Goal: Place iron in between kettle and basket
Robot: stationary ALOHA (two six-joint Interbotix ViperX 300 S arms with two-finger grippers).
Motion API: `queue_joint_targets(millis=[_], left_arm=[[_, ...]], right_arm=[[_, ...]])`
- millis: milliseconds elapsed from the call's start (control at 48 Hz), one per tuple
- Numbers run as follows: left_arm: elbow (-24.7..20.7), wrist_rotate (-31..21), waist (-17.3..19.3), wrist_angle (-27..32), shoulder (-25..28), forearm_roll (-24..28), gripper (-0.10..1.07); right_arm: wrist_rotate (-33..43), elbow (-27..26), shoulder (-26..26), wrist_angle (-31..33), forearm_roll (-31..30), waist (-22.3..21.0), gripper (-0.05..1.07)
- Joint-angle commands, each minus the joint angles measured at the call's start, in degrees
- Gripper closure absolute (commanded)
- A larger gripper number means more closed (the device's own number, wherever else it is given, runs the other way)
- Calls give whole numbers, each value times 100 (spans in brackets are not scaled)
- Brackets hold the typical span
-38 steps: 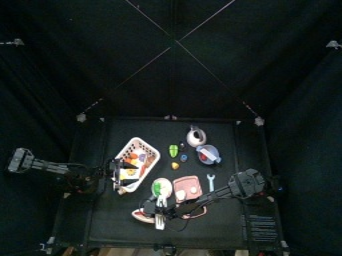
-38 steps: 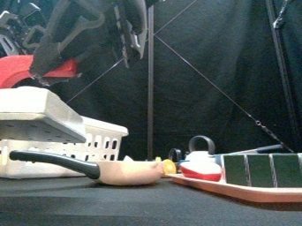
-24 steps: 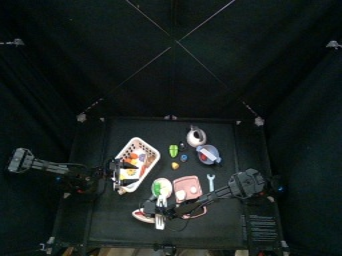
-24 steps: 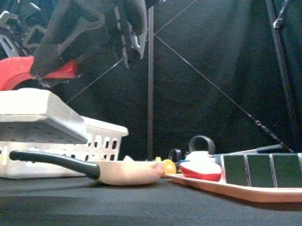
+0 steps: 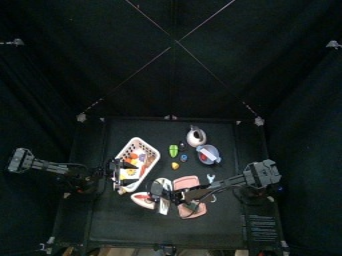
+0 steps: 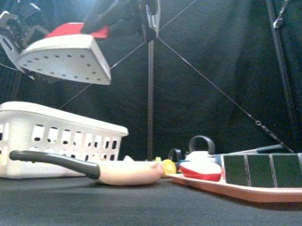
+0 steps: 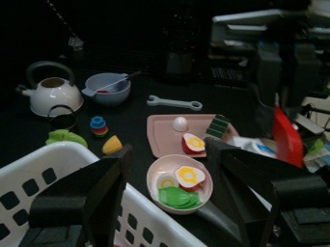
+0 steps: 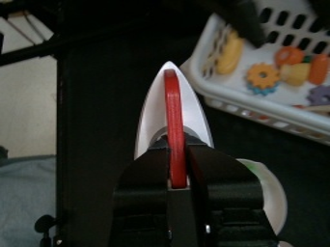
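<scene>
Red-handled iron (image 8: 172, 116), white soleplate; clamped by its handle in the jaws of the right gripper (image 8: 173, 178); carried high off the table (image 5: 227, 215) near its front, tilted in the front view, well short of its goal.
Kettle (image 7: 52, 92), silver with dark looped handle; stands toward the table's back; a blue-grey bowl (image 7: 106, 89) just beside it.
Basket (image 6: 59, 141), pale plastic, toy food inside; at the table's left side.
Left gripper (image 7: 168, 198); jaws spread wide, holding nothing, hovering over the basket's near rim.
Handling note: the gap between kettle and basket holds small toy pieces; best carry the iron level over the pink tray (image 7: 180, 135), lower soleplate-down into bare table, release only once seated.
</scene>
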Motion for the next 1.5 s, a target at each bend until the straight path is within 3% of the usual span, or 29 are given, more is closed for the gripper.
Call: queue_joint_targets(millis=[0,333,646,875,1167,1479], left_arm=[[-44,0,0,-18,9,9,2],[-44,0,9,-18,18,-9,2],[-44,0,18,-18,35,-70,2],[-35,0,9,-18,26,-70,2],[-26,0,9,-18,26,-70,2],[-9,0,18,-9,35,-70,2]], right_arm=[[0,79,-563,0,-18,-448,67],[-9,519,-791,-281,-9,-1925,67],[-9,562,-185,-914,167,-2979,67],[-9,413,536,-914,167,-3199,66],[-26,70,1037,-905,97,-3208,64],[-9,-290,1406,-729,97,-3208,46]])
